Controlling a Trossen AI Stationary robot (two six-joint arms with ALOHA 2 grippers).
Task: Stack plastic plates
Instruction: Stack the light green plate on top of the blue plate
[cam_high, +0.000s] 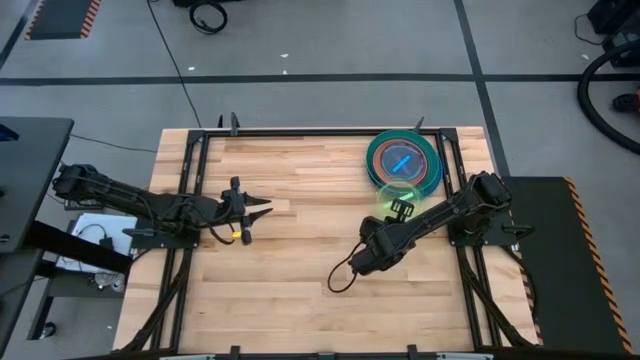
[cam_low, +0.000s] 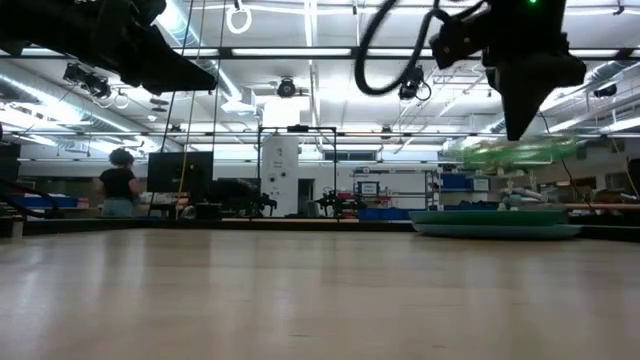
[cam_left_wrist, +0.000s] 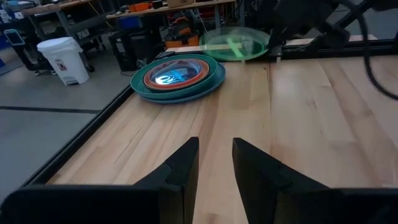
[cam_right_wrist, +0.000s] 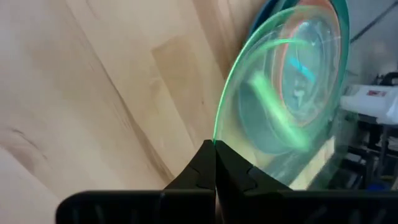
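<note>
Last small plate going onto the stack

Left end effector (cam_high: 262, 208) waits mid-desk, fingers apart; right end effector (cam_high: 399, 203) pinches the green plate (cam_high: 397, 192) by its rim above the stack (cam_high: 403, 159) at the desk's (cam_high: 300, 280) far right. It looks light, stiff, slippery; rim grips suit it.

One green plate (cam_high: 398, 193), one plate stack (cam_high: 404, 160), two tools

Right tool (cam_high: 401, 208) raised with fingers pinched together; left tool (cam_high: 262, 209) parted, idle.
</note>
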